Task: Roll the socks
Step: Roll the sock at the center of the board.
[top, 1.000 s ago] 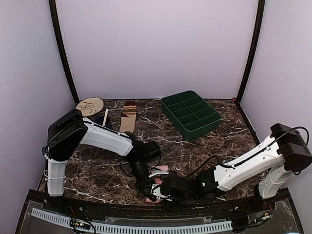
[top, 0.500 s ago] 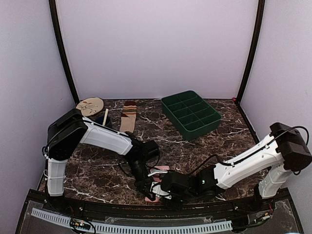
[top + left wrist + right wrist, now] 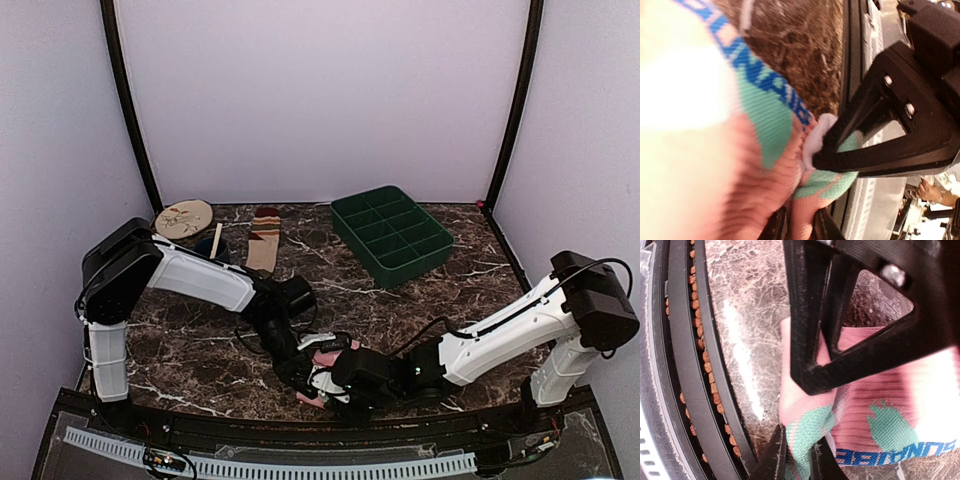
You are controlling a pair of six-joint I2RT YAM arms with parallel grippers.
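Note:
The pink sock [image 3: 331, 349] with teal marks lies bunched near the table's front edge, between both grippers. My left gripper [image 3: 300, 376] is shut on a pink fold of it; in the left wrist view the sock [image 3: 765, 125] fills the frame and the left gripper [image 3: 799, 227] pinches it. My right gripper [image 3: 330, 385] is shut on the sock's teal end [image 3: 812, 427], shown in the right wrist view with the right gripper [image 3: 797, 460] clamping it. The left gripper's black finger [image 3: 840, 340] crosses above. The tan striped sock [image 3: 264, 238] lies flat at the back left.
A green compartment tray [image 3: 392, 235] stands at the back right. A round beige patterned plate [image 3: 184, 217] sits at the back left, with a pale stick [image 3: 216, 240] beside it. The table's black front rail [image 3: 685, 365] runs right next to the pink sock.
The left gripper has shifted a little left with the pink sock held between both grippers. The left arm's elbow has swung up and left. The tan sock has not moved.

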